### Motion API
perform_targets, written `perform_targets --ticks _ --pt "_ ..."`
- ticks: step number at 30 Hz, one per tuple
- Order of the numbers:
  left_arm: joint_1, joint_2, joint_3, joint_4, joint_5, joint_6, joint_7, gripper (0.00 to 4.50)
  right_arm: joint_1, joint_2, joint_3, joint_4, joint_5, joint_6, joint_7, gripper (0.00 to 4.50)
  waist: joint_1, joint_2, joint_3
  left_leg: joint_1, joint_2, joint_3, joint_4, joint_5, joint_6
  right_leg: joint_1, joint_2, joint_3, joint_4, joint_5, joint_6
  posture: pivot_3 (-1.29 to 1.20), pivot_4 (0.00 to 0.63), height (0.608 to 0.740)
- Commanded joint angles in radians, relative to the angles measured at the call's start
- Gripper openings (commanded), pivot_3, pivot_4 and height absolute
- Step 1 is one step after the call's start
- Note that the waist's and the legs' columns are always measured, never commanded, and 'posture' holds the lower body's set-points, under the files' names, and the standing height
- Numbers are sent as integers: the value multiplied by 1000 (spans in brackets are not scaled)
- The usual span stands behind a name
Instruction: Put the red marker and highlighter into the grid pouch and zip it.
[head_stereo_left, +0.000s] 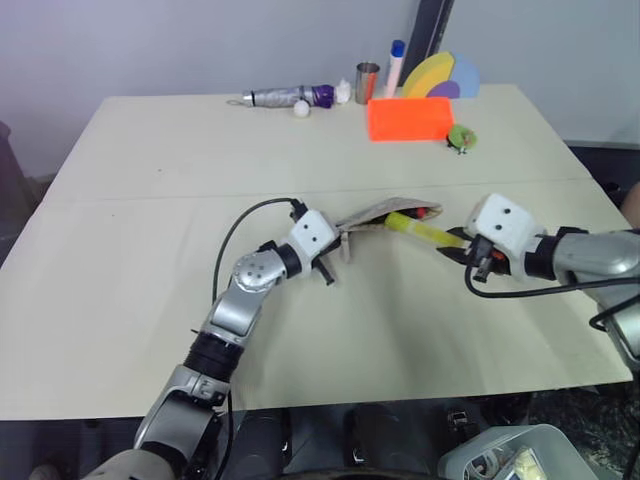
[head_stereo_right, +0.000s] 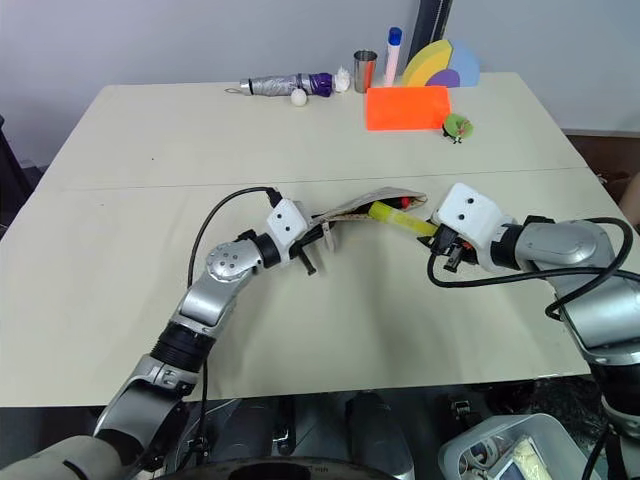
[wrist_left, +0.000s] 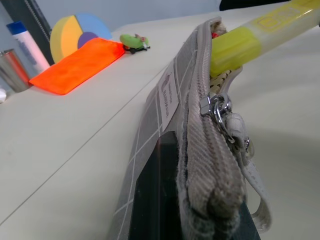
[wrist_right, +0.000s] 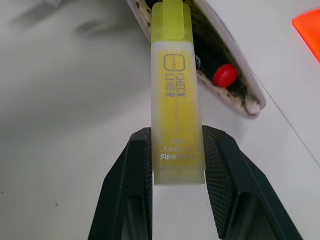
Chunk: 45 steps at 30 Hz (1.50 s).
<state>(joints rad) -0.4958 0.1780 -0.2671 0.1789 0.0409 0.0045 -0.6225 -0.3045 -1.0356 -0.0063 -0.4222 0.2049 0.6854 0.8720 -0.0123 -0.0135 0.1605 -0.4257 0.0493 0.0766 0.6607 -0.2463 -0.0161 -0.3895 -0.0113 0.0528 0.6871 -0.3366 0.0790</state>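
Observation:
The grid pouch (head_stereo_left: 375, 214) lies mid-table, its near end lifted and pinched by my left gripper (head_stereo_left: 335, 250), which is shut on its fabric (wrist_left: 200, 170). The pouch mouth is open toward the right. The yellow highlighter (wrist_right: 176, 95) is clamped by its barrel end in my right gripper (wrist_right: 177, 165), and its other end sits inside the pouch mouth (head_stereo_left: 400, 220). The red marker (wrist_right: 225, 75) lies inside the pouch, with just its red end showing at the opening (head_stereo_left: 427, 211).
At the table's far edge stand an orange-red box (head_stereo_left: 408, 118), a small green toy (head_stereo_left: 461, 137), a metal cup (head_stereo_left: 367, 82), a pink-white tube with a blue cap (head_stereo_left: 395, 66), a coloured foam shape (head_stereo_left: 445, 78) and a silver-purple tube (head_stereo_left: 290, 97).

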Motion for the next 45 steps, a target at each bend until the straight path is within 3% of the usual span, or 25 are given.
perform_targets --ticks 1,11,15,19,22,30,33,40,44,45 --pt "-2 20 -46 -48 31 -69 -29 0 -39 -42 35 -38 -34 -34 37 854 0 0 0 0 0 0 0 0 0 0 0 0 0 0 0 0 150 740" --pt "2 58 -121 -66 56 -134 -108 0 -191 -9 262 -55 -187 -64 78 854 0 0 0 0 0 0 0 0 0 0 -1 0 0 0 0 0 150 740" --pt "7 51 -123 -82 54 -121 -112 0 -220 35 276 -58 -197 -39 84 854 1 0 0 0 0 0 1 0 0 0 -1 0 0 0 0 0 150 740" --pt "15 30 -98 -95 24 -79 -100 0 -223 32 217 -64 -174 -17 96 2835 2 0 0 -1 0 0 1 0 0 0 -1 0 0 0 0 0 150 740" --pt "18 16 -74 -104 -3 -41 -94 0 -234 39 96 -85 -109 12 90 4350 1 0 0 -1 0 0 1 0 1 0 -1 0 0 0 0 0 150 740" --pt "-37 -99 78 -99 -181 203 3 0 -184 42 -125 -172 129 176 127 4350 3 0 0 -1 0 -1 1 0 1 1 -1 -1 0 0 0 0 150 740" --pt "-78 -148 135 -86 -242 287 45 0 -138 133 -99 -207 188 234 59 4350 0 -2 0 -1 0 -1 2 -1 1 1 -1 -1 0 0 0 0 150 740" --pt "-98 -189 171 -102 -307 376 83 0 -187 446 -17 -113 155 336 -245 4350 -3 -1 0 -1 0 -1 1 0 0 -1 0 0 2 0 0 0 150 740" --pt "-87 -185 164 -125 -316 392 90 0 -218 532 -26 -69 175 373 -314 4350 0 -1 0 -1 0 0 2 0 0 -1 0 0 1 0 0 0 150 740" --pt "-84 -186 161 -128 -315 393 91 0 -224 548 -27 -54 178 377 -327 4116 1 -1 0 -1 0 0 2 0 0 -1 -1 0 1 0 0 0 150 740"
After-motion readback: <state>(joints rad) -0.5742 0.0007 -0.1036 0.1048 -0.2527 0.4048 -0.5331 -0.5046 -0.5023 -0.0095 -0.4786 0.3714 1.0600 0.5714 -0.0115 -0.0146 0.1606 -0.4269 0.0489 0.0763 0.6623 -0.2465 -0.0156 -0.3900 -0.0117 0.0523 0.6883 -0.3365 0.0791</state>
